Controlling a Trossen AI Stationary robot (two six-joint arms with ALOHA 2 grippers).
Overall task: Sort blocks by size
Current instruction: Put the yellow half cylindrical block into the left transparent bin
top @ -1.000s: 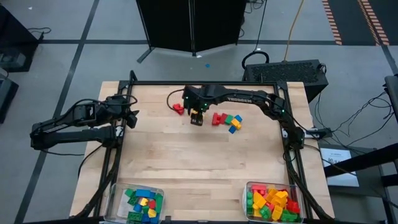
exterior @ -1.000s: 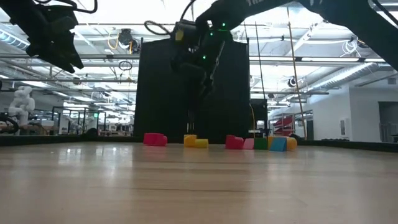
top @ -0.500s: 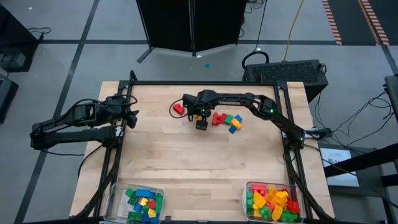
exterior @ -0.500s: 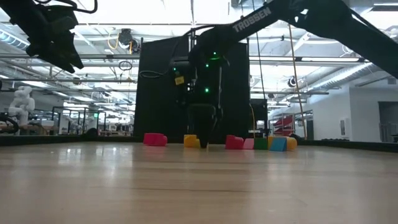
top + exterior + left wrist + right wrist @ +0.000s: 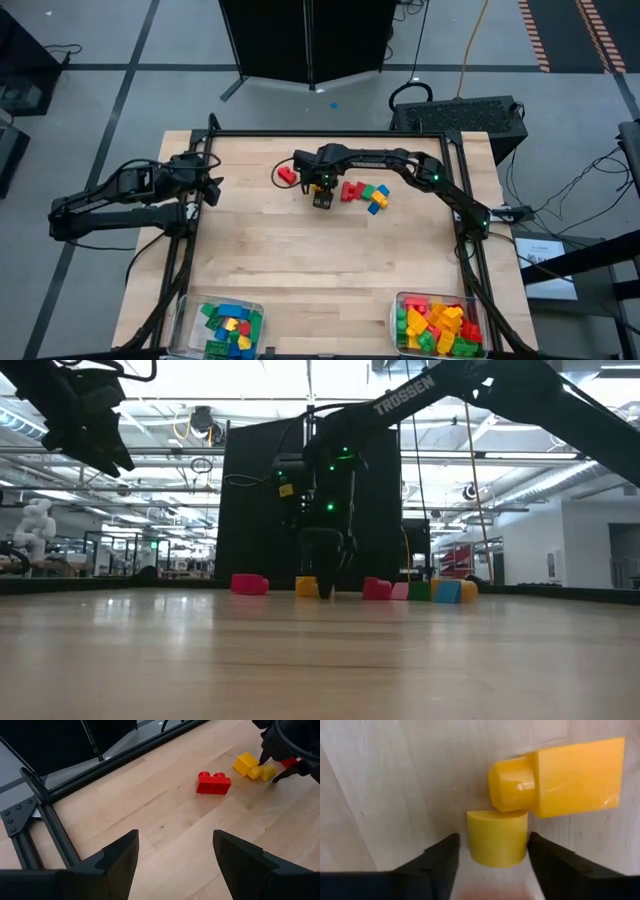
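Observation:
My right gripper [image 5: 321, 200] points straight down at the table's far middle, open. Its fingers stand on either side of a small yellow block [image 5: 496, 840]. A larger yellow block [image 5: 575, 775] lies on its side against that small one, stud toward it. A red block [image 5: 213, 782] lies alone on the wood to the left. A loose cluster of red, green, yellow and blue blocks [image 5: 365, 193] lies just right of the gripper. My left gripper [image 5: 175, 865] hangs open above the table's left edge, holding nothing. My right gripper comes from above, one finger on each side of the small yellow block's round body [image 5: 520, 845], which rests on the table. One finger [image 5: 542, 857] looks to lie against the block, and a thin gap shows at the other. Whether it has hold I cannot tell.
Two clear bins stand at the near edge, one at the left [image 5: 182, 315] and one at the right [image 5: 393, 318], each with several mixed blocks. A black frame [image 5: 330, 133] borders the table. Bare wood lies between the far blocks and the bins.
My right gripper has come down from above the yellow blocks to the tabletop, tipping until it points straight down. It now stands around the small yellow block. The blocks have not moved.

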